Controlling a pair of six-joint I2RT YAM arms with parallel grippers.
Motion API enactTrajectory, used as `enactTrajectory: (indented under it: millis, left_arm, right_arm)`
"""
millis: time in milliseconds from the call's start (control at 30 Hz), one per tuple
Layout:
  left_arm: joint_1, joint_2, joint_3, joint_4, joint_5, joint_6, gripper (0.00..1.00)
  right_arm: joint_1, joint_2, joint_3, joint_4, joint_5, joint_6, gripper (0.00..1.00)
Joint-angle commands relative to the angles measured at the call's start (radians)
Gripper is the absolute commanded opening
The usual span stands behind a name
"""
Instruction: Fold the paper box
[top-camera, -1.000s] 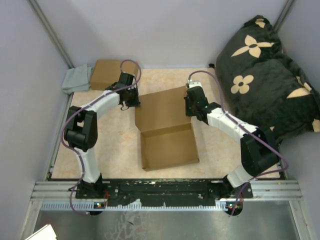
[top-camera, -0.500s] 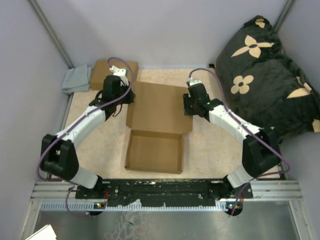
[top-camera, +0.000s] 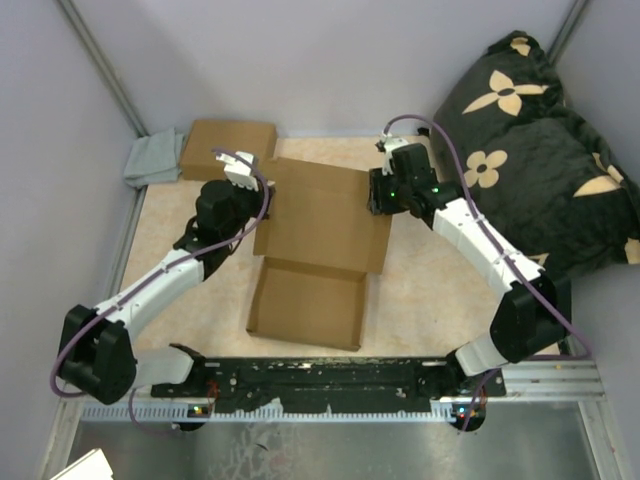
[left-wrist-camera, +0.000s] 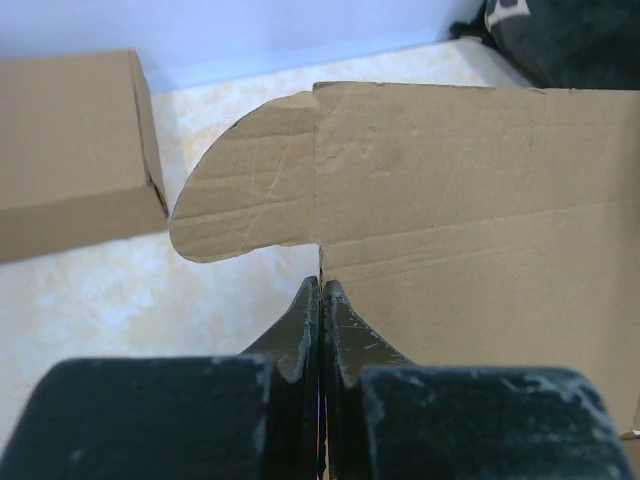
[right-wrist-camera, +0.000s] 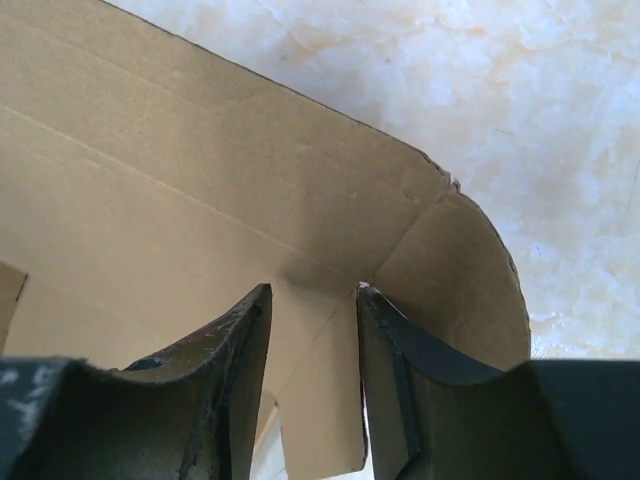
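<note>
Paper box mid-table, lid panel on far side. I see left gripper at lid's left edge, right gripper at right edge. Left wrist: jaws clenched at box edge, pinch unclear. Right wrist: jaws apart, released, near rounded flap.

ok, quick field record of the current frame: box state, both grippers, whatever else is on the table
paper box: open, lid swung toward the far side, tray toward the arm bases
left gripper: shut, tips at the slit beside the lid's rounded left flap; cannot tell if it pinches card
right gripper: open, at the lid's right flap, which is folded at its crease
other: closed brown carton and grey cloth far left; black floral cushion far right
</note>
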Motion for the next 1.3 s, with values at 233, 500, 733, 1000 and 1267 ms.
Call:
enactTrajectory:
  millis: [233, 500, 733, 1000, 1267]
  left_arm:
    - [-0.022, -0.076, -0.018, 0.102, -0.071, 0.056, 0.0]
    - [-0.037, -0.086, -0.024, 0.114, -0.074, 0.074, 0.0]
    - [-0.047, -0.093, -0.017, 0.119, -0.071, 0.063, 0.12]
    - [-0.049, -0.089, 0.058, 0.009, -0.048, 0.044, 0.34]
    - [-0.047, -0.094, 0.16, -0.155, -0.126, 0.044, 0.39]
  right_arm:
    - [-0.004, 0.026, 0.132, -0.251, -0.098, -0.059, 0.37]
    - [-0.002, 0.019, 0.082, -0.24, -0.158, -0.039, 0.17]
    - [-0.002, 0.022, 0.115, -0.224, -0.039, -0.018, 0.01]
    - [0.018, -0.04, 0.102, -0.033, 0.186, -0.05, 0.01]
    - [0.074, -0.173, -0.048, 0.308, 0.246, -0.195, 0.01]
